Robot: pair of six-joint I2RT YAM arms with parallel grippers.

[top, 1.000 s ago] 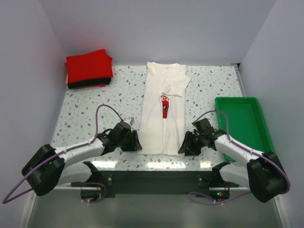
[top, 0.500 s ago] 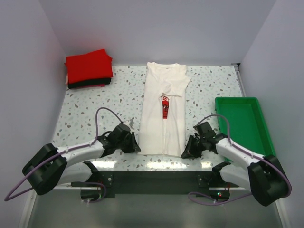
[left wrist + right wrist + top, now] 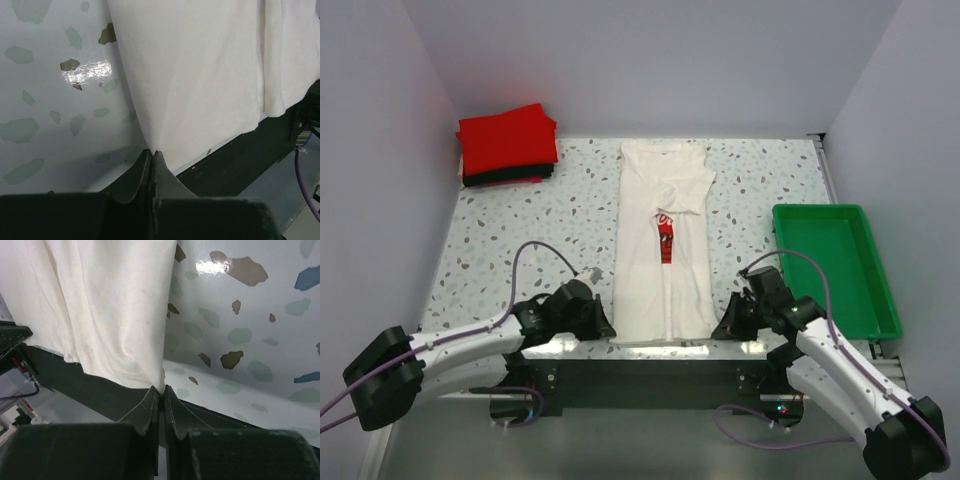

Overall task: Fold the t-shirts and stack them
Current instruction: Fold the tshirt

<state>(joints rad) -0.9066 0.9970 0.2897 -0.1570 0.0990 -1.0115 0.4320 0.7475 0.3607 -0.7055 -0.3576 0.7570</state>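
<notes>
A cream-white cloth t-shirt (image 3: 665, 245) with a red rectangular print is laid lengthwise in the middle of the pale speckled surface (image 3: 510, 240). Its sides are already folded inward, so that a narrow strip is formed, with the collar at the far end and the hem at the near edge. The left corner of the hem is pinched by the jaws of the left arm (image 3: 470, 342), the right corner by the jaws of the right arm (image 3: 840, 360). In both wrist views the jaws are seen pressed together on a thin bit of cloth. Both corners are probably held at once so that the hem can be lifted evenly and carried toward the collar. A stack of folded red and black shirts (image 3: 508, 150) is kept in the far left corner, well apart, presumably as the place for the finished shirt. A green plastic tray (image 3: 817, 209) at the right is not touched.
</notes>
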